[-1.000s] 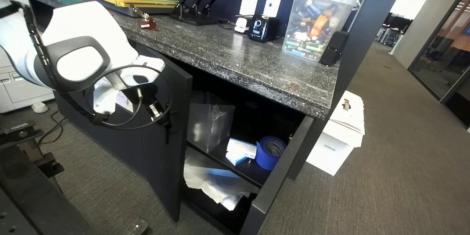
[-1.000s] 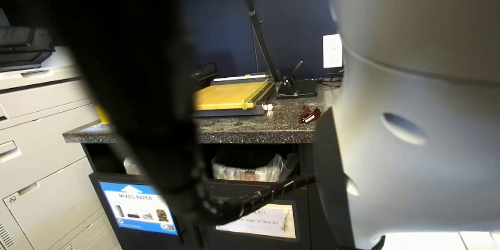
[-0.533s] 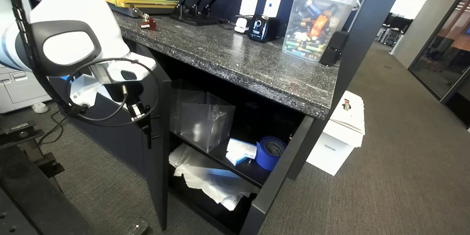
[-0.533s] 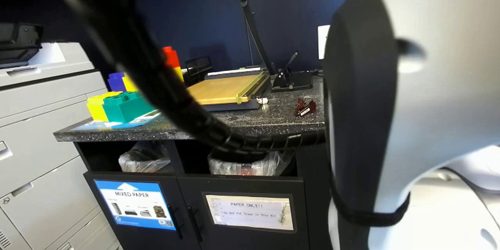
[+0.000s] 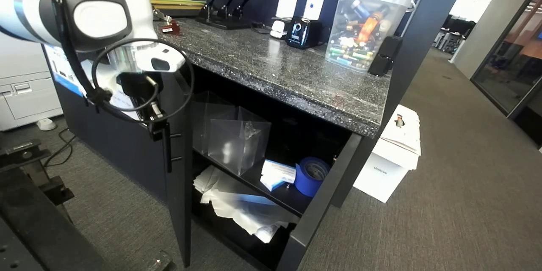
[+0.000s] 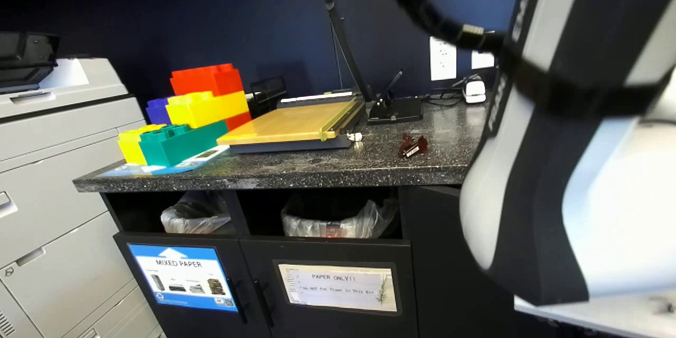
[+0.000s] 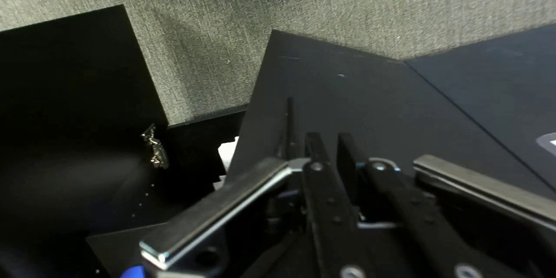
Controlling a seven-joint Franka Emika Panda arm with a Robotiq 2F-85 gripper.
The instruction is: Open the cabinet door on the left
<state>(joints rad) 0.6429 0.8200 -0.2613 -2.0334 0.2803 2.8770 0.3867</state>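
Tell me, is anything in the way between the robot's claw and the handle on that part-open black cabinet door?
Nothing visible is. In the wrist view, the handle shows close beside the gripper, with no object between them and the flat cabinet door behind. Whether they touch, I can't tell.

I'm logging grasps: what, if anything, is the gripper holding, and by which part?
Nothing: in the wrist view, the gripper has its fingers slightly apart, nothing between, and the door handle outside them.
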